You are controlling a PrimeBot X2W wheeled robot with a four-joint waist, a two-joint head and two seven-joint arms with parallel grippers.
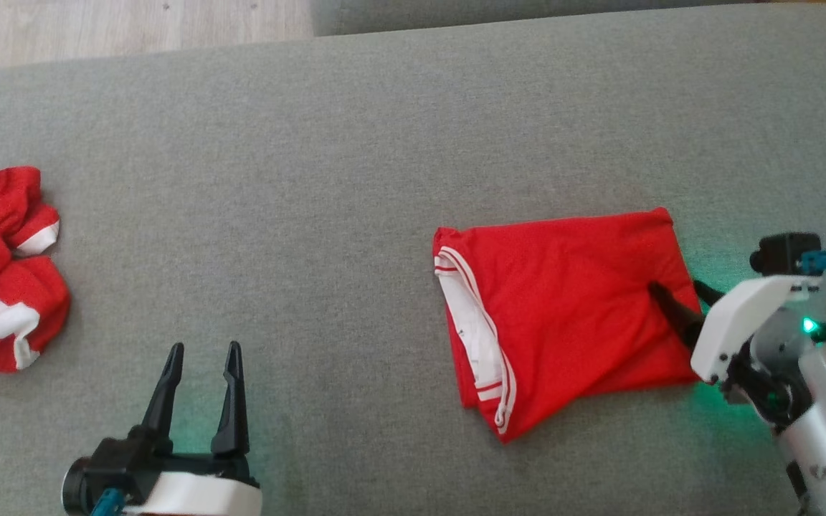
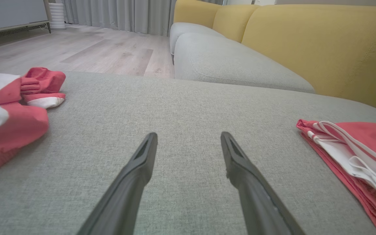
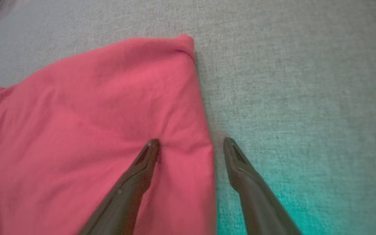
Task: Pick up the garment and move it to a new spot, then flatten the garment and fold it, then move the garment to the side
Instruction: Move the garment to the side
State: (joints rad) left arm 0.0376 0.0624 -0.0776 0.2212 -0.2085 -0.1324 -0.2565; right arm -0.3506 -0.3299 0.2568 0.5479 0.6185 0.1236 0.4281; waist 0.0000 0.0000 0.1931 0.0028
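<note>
The red knit garment with white striped trim (image 1: 571, 308) lies folded into a flat, roughly rectangular stack on the grey woven sofa cushion (image 1: 355, 179), right of centre in the head view. The fold appears complete, so the step in hand is judged to be the last one: moving the garment to the side. The right gripper (image 3: 191, 141) straddles the garment's right-hand edge with its jaws wide apart and nothing held. One finger (image 3: 142, 169) is over the red cloth and the other is over bare cushion just beside the edge. The right wrist view is soft, so it cannot be told whether the inner finger touches the cloth or hovers just above it. The next move calls for closing on that edge through all layers, so the stack shifts without unfolding. The left gripper (image 1: 205, 347) is spread wide and empty above bare cushion, well apart from the garment. A crumpled red-and-white cloth heap (image 1: 4, 265) lies at the far left.
</note>
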